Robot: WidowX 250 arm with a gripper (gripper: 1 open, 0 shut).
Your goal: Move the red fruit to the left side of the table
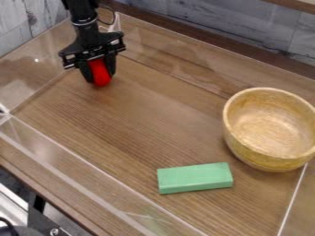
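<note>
There is one view only, set high above a near corner of the tabletop (147,120) and tilted down across it toward the far wall. It stands fairly close: the clear acrylic walls (31,64) run off the frame at the near and left edges, the bowl (271,129) by the right edge is slightly cut off, and the arm enters from the far left corner.

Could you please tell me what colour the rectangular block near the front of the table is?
The block is a plain light green, shown clearly in the camera view.
</note>
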